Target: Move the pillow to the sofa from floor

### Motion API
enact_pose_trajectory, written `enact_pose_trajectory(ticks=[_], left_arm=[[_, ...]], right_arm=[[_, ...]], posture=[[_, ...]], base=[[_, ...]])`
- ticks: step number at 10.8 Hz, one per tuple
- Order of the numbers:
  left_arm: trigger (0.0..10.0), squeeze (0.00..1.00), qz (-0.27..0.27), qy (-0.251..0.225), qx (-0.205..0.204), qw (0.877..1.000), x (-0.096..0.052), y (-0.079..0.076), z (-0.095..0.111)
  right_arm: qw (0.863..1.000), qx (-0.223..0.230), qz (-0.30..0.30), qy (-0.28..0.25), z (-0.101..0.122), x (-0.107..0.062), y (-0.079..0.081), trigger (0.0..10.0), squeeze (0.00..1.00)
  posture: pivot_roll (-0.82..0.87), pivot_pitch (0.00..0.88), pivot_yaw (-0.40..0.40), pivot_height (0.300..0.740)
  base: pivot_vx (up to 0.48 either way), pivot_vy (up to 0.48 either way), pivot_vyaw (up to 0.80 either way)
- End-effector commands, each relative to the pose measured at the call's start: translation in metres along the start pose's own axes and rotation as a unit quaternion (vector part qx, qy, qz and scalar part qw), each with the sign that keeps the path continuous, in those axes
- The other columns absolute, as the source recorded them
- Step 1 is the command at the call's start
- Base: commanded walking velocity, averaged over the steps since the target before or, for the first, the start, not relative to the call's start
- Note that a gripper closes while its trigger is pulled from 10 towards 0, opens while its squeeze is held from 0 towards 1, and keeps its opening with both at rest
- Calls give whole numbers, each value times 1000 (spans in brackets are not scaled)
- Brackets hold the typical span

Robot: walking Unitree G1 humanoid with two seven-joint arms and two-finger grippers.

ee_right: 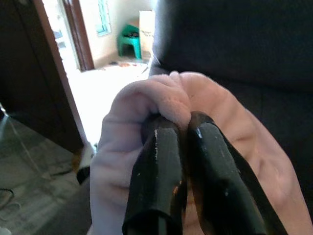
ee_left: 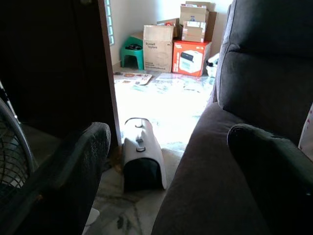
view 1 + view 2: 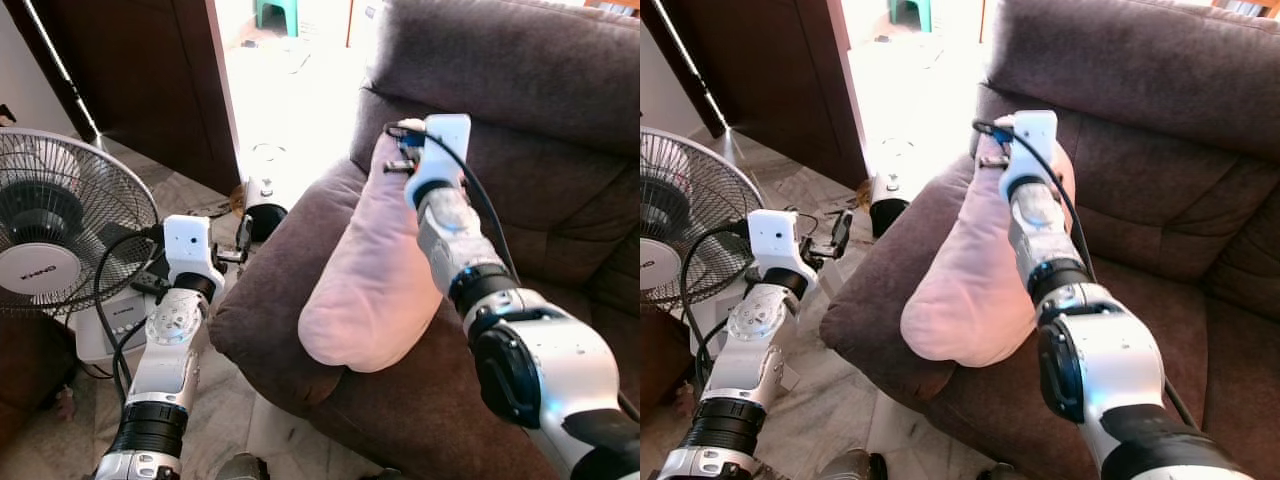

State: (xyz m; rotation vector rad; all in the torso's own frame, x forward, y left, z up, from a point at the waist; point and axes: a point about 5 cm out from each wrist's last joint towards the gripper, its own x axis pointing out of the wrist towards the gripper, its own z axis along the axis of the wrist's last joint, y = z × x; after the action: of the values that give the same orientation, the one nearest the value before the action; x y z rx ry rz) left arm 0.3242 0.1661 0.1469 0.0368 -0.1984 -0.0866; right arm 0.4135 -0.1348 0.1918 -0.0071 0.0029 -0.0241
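The right tool [image 1: 181, 132] is clamped on the pink pillow [image 3: 375, 275], which lies on the brown sofa's [image 3: 560, 200] arm; the left tool [image 2: 166, 161] stands apart near the fan.

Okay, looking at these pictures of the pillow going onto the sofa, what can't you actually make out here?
- Right gripper: in the eye views its own wrist hides the fingers pinching the pillow.
- Pillow underside: hidden against the sofa, so how firmly it rests is unclear.
- Fan: cut off by the left eye view's edge.
- Boxes beyond the doorway: print too small in the left wrist view.
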Motion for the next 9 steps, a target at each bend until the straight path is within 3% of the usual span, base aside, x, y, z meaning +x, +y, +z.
enact_pose_trajectory(ticks=[1, 6, 7, 8, 9], left_arm=[[10000, 0, -4, 0, 8, 1000, -2, 0, 3], [10000, 0, -13, 8, 23, 1000, -5, -5, 1], [10000, 0, -13, 9, 26, 1000, -7, -6, 1], [10000, 0, -11, 8, 28, 1000, -8, -5, 2], [10000, 0, -7, 8, 29, 1000, -8, -4, 2]], right_arm=[[998, 3, -24, 64, -27, -6, -8, 10000, 0], [996, 3, -14, 89, -34, -8, -2, 10000, 0], [996, 3, -6, 92, -34, -7, 1, 10000, 780], [996, 4, -5, 91, -33, -7, 2, 10000, 1000], [996, 4, -5, 90, -33, -7, 2, 10000, 1000]], posture=[[169, 124, -45, 719], [184, 125, -55, 719], [191, 124, -61, 719], [193, 125, -67, 719], [193, 125, -67, 719]], base=[[0, 0, 0], [0, 0, 0], [0, 0, 0], [0, 0, 0], [0, 0, 0]])
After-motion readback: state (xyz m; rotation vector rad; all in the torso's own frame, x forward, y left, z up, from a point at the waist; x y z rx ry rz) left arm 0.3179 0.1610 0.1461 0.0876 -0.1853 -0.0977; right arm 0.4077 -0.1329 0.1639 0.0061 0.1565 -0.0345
